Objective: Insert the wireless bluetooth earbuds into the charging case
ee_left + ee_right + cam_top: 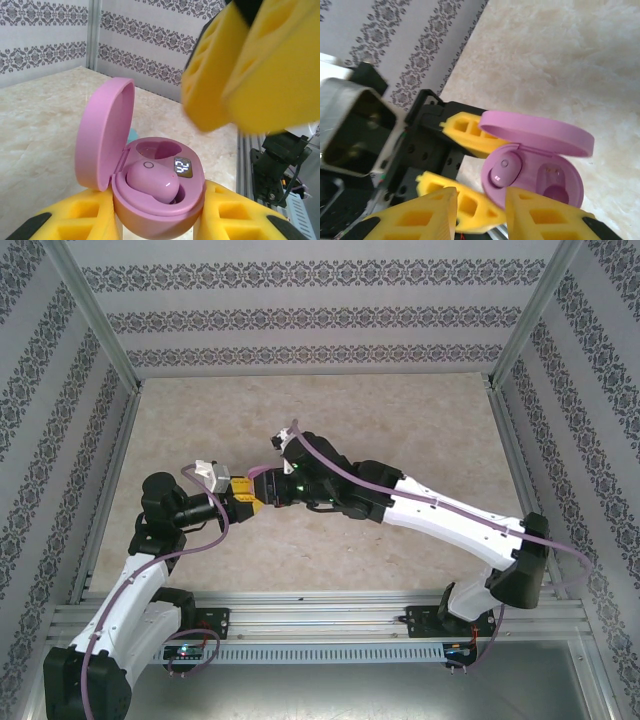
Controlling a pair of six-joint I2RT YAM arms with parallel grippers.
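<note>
- Top external view: the left gripper (243,502) and right gripper (262,482) meet tip to tip above the middle of the table (400,410). How their jaws stand cannot be told here.
- Left wrist view: the left gripper pinches the open pink charging case (159,197) by its base, with the lid (104,132) raised. One pink earbud (152,181) sits in the near socket, and the far socket (156,149) is empty. The right gripper hangs blurred at upper right.
- Right wrist view: the right gripper's fingers (417,220) are spread with nothing between them, close in front of the case. The seated earbud lies in the socket nearer the left gripper's body.

Pink earbud (152,181) inside open case (102,135)
</note>
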